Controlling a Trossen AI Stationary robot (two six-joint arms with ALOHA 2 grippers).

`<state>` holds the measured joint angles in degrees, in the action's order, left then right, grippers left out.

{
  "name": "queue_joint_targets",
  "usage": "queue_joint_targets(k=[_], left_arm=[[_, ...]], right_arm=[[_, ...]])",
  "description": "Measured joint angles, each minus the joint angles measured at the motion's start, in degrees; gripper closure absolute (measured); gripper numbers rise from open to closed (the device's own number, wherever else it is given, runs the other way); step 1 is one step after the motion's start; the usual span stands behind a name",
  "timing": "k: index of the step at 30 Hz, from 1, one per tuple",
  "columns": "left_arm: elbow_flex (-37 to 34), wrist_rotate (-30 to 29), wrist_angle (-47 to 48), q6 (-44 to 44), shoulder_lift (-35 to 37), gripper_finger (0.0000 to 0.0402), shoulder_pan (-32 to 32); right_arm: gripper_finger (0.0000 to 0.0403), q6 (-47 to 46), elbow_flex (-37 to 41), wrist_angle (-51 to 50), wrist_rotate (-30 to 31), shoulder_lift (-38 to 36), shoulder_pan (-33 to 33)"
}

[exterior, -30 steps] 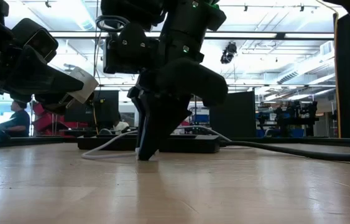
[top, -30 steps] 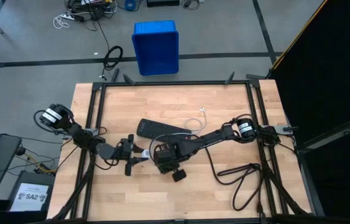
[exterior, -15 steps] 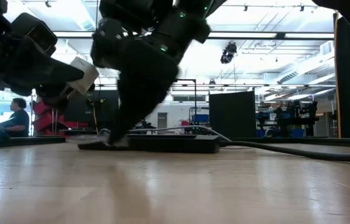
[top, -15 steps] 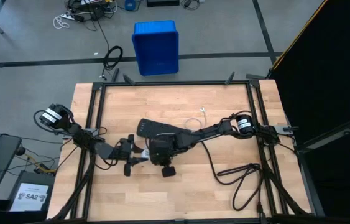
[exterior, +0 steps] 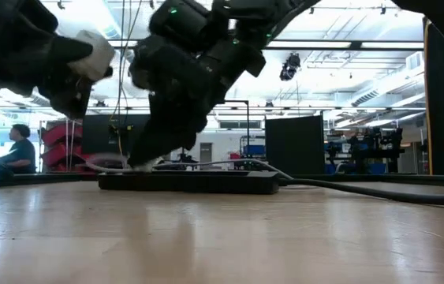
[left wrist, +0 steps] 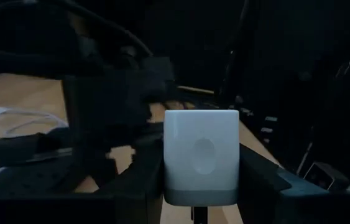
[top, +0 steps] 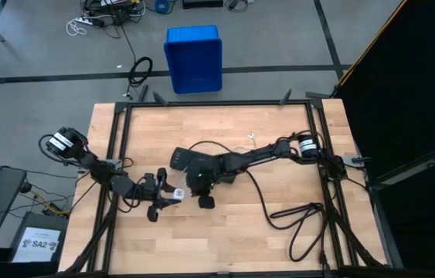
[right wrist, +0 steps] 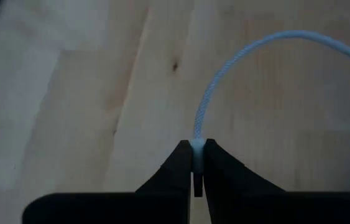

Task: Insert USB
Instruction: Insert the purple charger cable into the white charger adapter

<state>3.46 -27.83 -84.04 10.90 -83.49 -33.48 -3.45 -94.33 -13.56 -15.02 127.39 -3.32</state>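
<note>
My left gripper (top: 172,193) hovers near the table's left edge, shut on a white charger block (left wrist: 201,152), which shows raised at upper left in the low view (exterior: 94,49). My right gripper (top: 192,188) is just right of it, beside the near side of the black power strip (top: 194,161), and is shut on the thin white USB cable (right wrist: 224,68). The rest of the cable (top: 240,148) lies on the wood past the strip, its free plug (top: 253,137) toward the far edge. My left gripper pinches the charger block between its two fingers (left wrist: 138,186), one on each side face (left wrist: 170,180). The block is lifted clear of the table, its broad white face toward the wrist camera. My right gripper pinches the white cable at one end (right wrist: 198,142) between its two fingertips (right wrist: 181,163). Its fingers slant down toward the table's left (exterior: 144,160). The cable runs straight out from the tips, then bends away in a slack arc above the wood.
The power strip's thick black cord (top: 302,220) loops over the right near part of the table and runs low across the low view (exterior: 379,189). A blue bin (top: 194,58) stands on the floor beyond the far edge. A person (exterior: 23,150) sits in the room behind.
My right gripper has swung from the near middle of the table toward the left and far side, up to the power strip, lifting off the wood and tipping its fingers leftward, with the cable end in them. My left gripper has risen with the white block.
</note>
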Motion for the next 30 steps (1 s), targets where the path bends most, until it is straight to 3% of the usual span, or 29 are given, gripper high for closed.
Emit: queue_joint_targets(k=[6,10,14,18,30], left_arm=[[0.02,0.0,-0.54,-1.95,1.67,0.0275,-0.8],[0.07,-2.75,-0.13,-2.01,1.63,0.0275,-0.8],[1.66,-9.89,0.23,-2.0,0.98,0.0275,-0.63],[4.66,-15.05,2.74,-3.88,0.66,0.0275,0.71],[11.16,-12.72,4.8,-7.75,0.6,0.0275,5.1]], right_arm=[[0.0403,-6.18,17.18,22.65,0.87,-9.31,2.94],[0.0403,-12.91,30.78,57.15,7.01,-14.75,3.95],[0.0403,-13.66,39.69,87.03,18.65,-15.15,2.65],[0.0403,-6.73,40.73,91.43,26.87,-15.11,-1.1],[0.0403,0.33,36.73,88.51,28.9,-15.08,-6.07]])
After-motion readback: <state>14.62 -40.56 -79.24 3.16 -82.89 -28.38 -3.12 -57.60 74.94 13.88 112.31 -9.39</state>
